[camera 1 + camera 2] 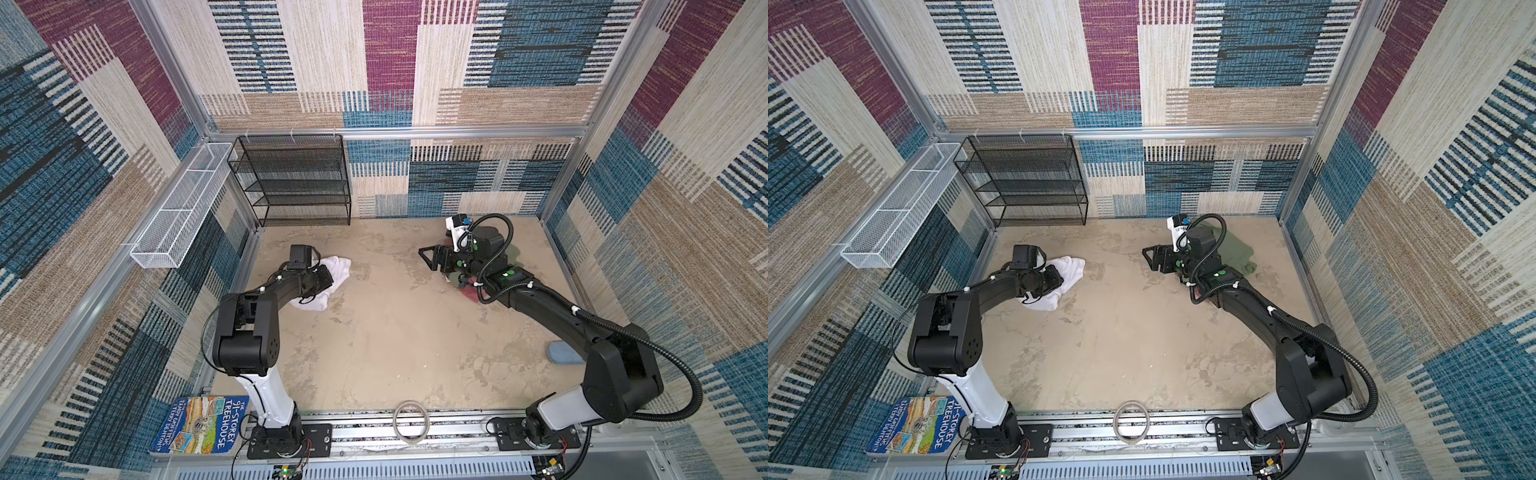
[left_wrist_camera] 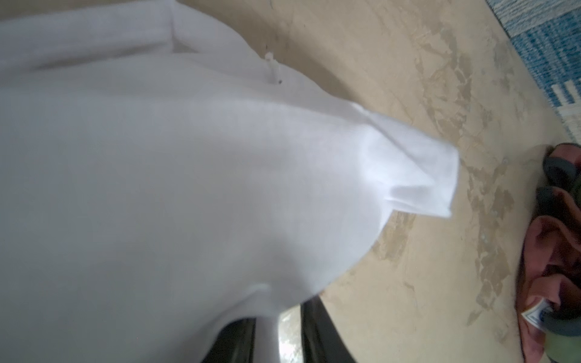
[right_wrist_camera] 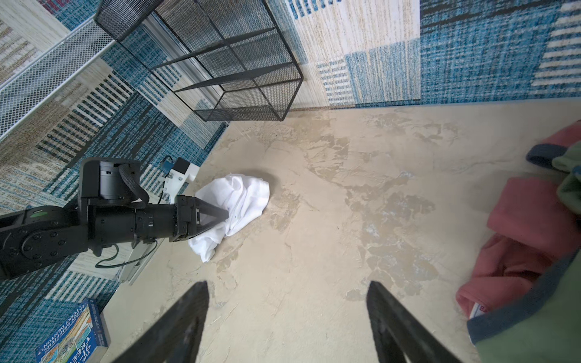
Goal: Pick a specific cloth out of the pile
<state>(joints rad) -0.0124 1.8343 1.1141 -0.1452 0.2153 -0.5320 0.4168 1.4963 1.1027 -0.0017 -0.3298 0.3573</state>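
Observation:
The white cloth [image 1: 338, 266] [image 1: 1071, 266] lies bunched at the table's far left, apart from the pile. My left gripper [image 3: 225, 217] is part shut on its near edge, the two fingers a little apart. The cloth [image 2: 188, 188] fills most of the left wrist view, with a strand of it between the dark fingers [image 2: 317, 333]. The pile [image 1: 1237, 253] sits at the far right, an olive-green garment and a dusty pink one [image 3: 518, 226], mostly hidden under my right arm. My right gripper [image 1: 427, 257] [image 3: 287, 284] hovers open and empty just left of the pile.
A black mesh rack [image 1: 297, 178] stands against the back wall at left, next to a white wire basket [image 1: 183, 208] on the left wall. A book [image 1: 199, 424] and a tape ring [image 1: 409, 424] lie at the front rail. A blue pad [image 1: 563, 353] sits at the right edge.

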